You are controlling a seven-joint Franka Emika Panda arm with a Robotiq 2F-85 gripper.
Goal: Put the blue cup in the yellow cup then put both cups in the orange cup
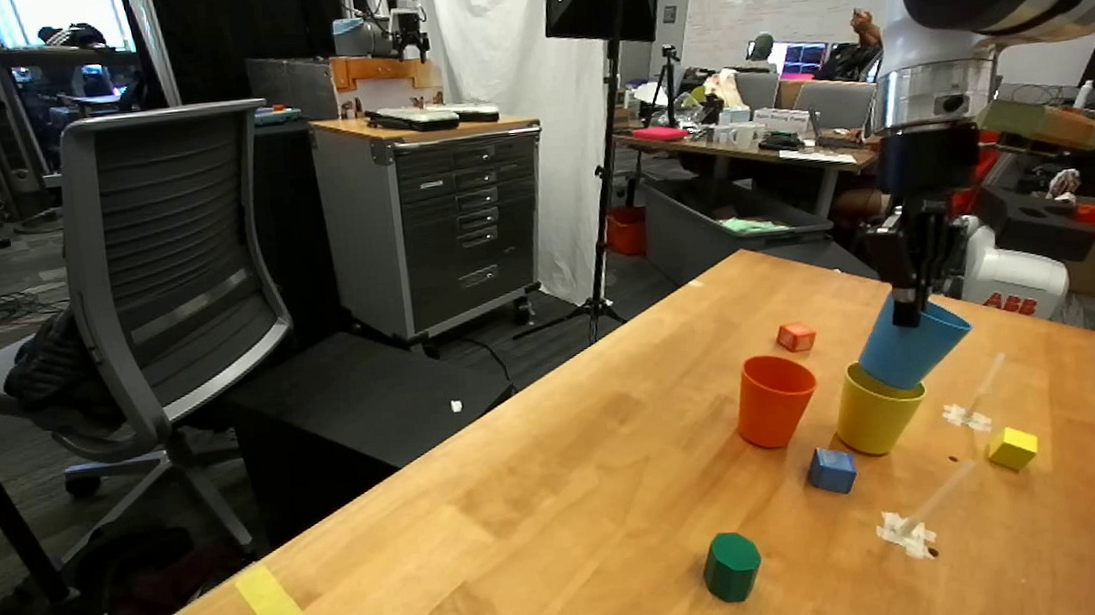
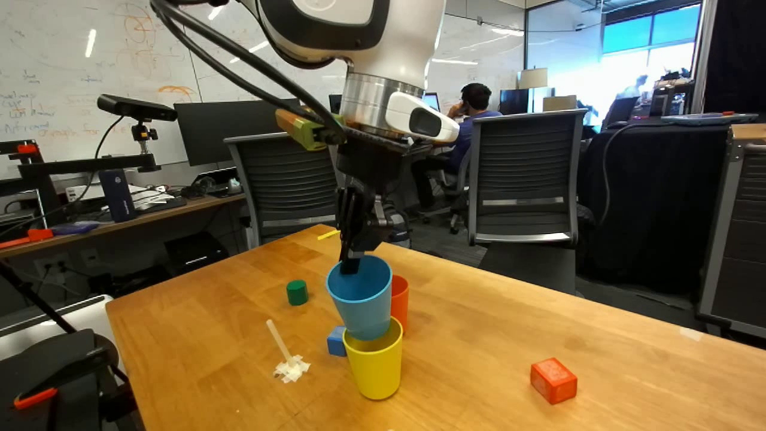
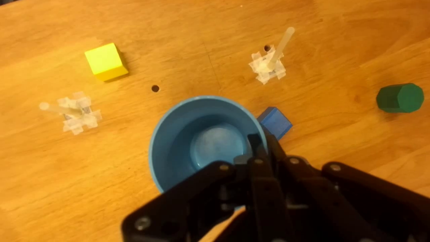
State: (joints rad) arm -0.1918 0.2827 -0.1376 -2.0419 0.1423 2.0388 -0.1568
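Observation:
My gripper [image 1: 908,311] is shut on the rim of the blue cup [image 1: 903,349], one finger inside the cup and one outside. In both exterior views the gripper [image 2: 349,266] holds the blue cup [image 2: 364,308] tilted over the yellow cup [image 2: 378,371], its base at the mouth; how far inside I cannot tell. The yellow cup [image 1: 875,417] stands upright. The orange cup [image 1: 775,404] stands upright beside it, partly hidden in an exterior view [image 2: 400,302]. In the wrist view I look into the blue cup [image 3: 215,144]; the yellow and orange cups do not show there.
A blue block [image 1: 832,471] lies close to the yellow cup. A yellow block [image 1: 1012,449], a green block [image 1: 732,569] and an orange-red block [image 1: 796,337] lie on the table [image 1: 567,507]. Two thin sticks [image 3: 281,48] [image 3: 60,109] rise from taped spots.

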